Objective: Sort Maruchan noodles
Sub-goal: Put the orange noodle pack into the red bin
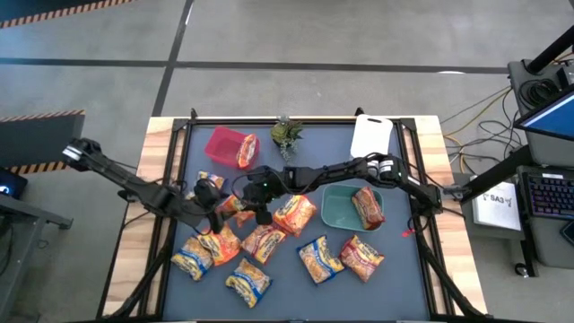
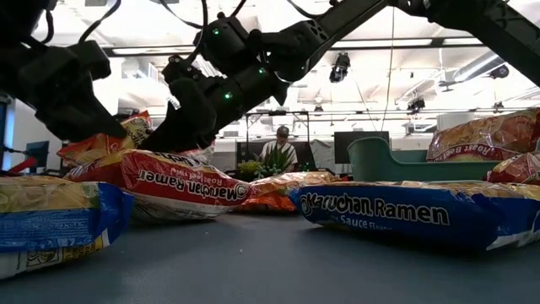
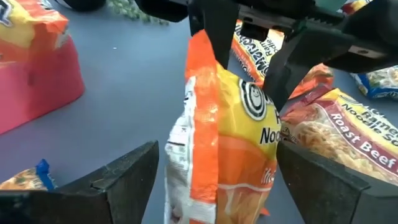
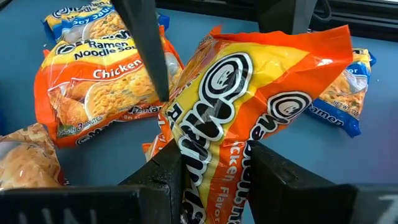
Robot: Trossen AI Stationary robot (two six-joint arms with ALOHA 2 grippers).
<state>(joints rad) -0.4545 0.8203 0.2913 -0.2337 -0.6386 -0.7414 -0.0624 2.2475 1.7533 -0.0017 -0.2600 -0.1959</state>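
Note:
An orange-and-yellow Maruchan packet (image 3: 230, 143) (image 4: 249, 87) stands on edge between my two grippers, left of the table's middle (image 1: 235, 208). My right gripper (image 4: 214, 168) (image 1: 260, 212) is shut on it. My left gripper (image 3: 217, 186) (image 1: 213, 199) is open, with one finger on each side of the packet's lower part; whether they touch it I cannot tell. Several more orange, red and yellow-with-blue packets (image 1: 314, 257) lie flat on the near half of the mat. My right gripper pinches the orange packet's upper end (image 3: 205, 53) between its two fingers (image 3: 214, 31), coming from above and slanting down from the table's right. The wrapper crumples at the pinch (image 4: 208, 155). The packet stands upright below the fingers; its lower end is out of sight.
A red bin (image 1: 222, 144) at the far left holds one packet. A teal bin (image 1: 336, 208) at the right holds a red packet (image 1: 368, 206). A small green plant (image 1: 287, 135) and a white board (image 1: 371, 135) sit at the far edge. Loose packets (image 1: 247, 280) crowd the near side.

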